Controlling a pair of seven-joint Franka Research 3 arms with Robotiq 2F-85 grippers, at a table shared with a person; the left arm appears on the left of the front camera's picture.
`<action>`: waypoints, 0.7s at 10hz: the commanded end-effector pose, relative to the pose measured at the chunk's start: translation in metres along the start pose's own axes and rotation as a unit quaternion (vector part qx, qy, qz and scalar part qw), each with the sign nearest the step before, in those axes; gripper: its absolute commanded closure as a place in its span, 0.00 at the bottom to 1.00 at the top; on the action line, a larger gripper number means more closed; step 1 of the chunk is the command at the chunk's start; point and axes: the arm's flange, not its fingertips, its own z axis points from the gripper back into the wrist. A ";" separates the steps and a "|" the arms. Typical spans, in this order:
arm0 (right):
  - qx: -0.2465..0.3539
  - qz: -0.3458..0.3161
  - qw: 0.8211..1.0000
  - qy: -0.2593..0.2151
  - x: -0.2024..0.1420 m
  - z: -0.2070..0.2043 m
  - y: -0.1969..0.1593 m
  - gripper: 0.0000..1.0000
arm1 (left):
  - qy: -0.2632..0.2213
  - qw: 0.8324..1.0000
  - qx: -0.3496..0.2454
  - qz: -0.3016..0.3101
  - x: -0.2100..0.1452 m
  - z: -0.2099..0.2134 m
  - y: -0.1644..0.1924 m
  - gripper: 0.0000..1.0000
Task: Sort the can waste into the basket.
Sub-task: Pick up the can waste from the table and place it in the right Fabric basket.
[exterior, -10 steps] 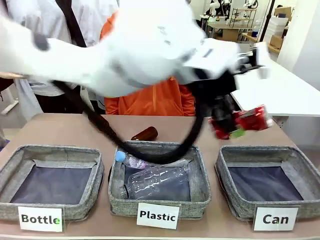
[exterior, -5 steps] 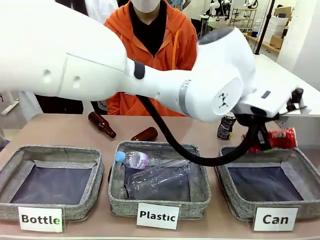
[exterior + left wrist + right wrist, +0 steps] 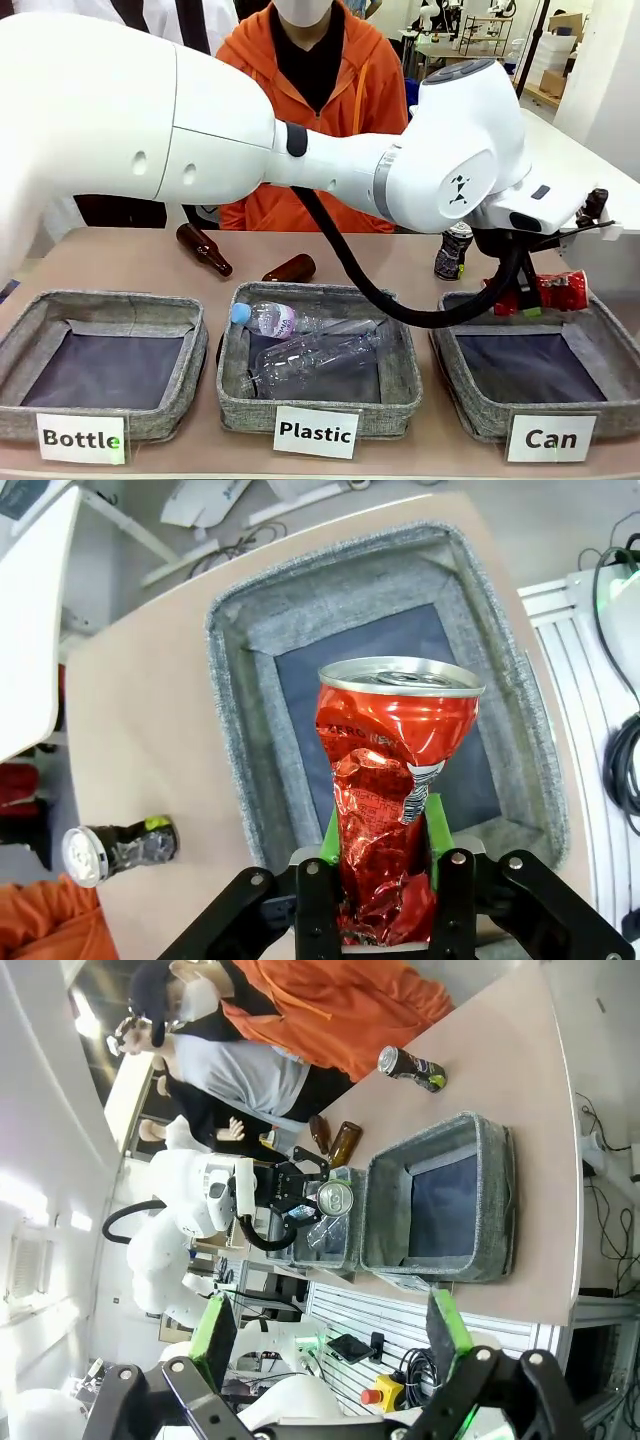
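- Moved: over the last second my left arm has swung from mid-desk across to the right, and the left tool (image 3: 519, 296) has sunk a little with its load.
- Item 1, crushed red can (image 3: 390, 780): clamped between the green pads of the left tool at its crumpled lower end, lid pointing away from the wrist. In the front view it lies sideways in the air above the far side of the basket (image 3: 466, 398) labelled "Can"; in the left wrist view the dark lining sits straight behind it.
- Handling, item 1: I judge it very light, thin-walled and already collapsed. The creases give the pads purchase, and more squeeze only folds it further. The skin is shiny, so it should drop cleanly.
- Item 2, black can (image 3: 453, 250): upright on the desk (image 3: 100, 262), just beyond the basket's far-left corner, untouched.
- Handling, item 2: already dented, probably empty and tippy. I would take it across mid-body with light pressure, as the round wall dents and may slide.
- Right tool (image 3: 330, 1335): jaws spread wide, nothing between them.
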 end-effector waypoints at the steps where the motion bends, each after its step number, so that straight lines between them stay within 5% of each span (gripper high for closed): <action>1: 0.002 -0.009 1.000 -0.001 0.000 0.001 0.006 0.00 | -0.006 1.000 0.013 0.000 -0.002 -0.001 -0.004 0.66; 2: 0.002 -0.009 1.000 -0.001 0.000 0.001 0.006 0.00 | 0.000 1.000 0.000 0.000 0.000 0.000 0.000 0.66; 3: 0.002 -0.009 1.000 -0.001 0.000 0.001 0.006 0.00 | -0.006 0.999 0.000 -0.032 0.000 -0.001 -0.003 0.08; 7: 0.002 -0.009 1.000 -0.001 0.000 0.001 0.006 0.00 | -0.014 0.999 -0.002 -0.032 0.000 0.000 -0.005 0.00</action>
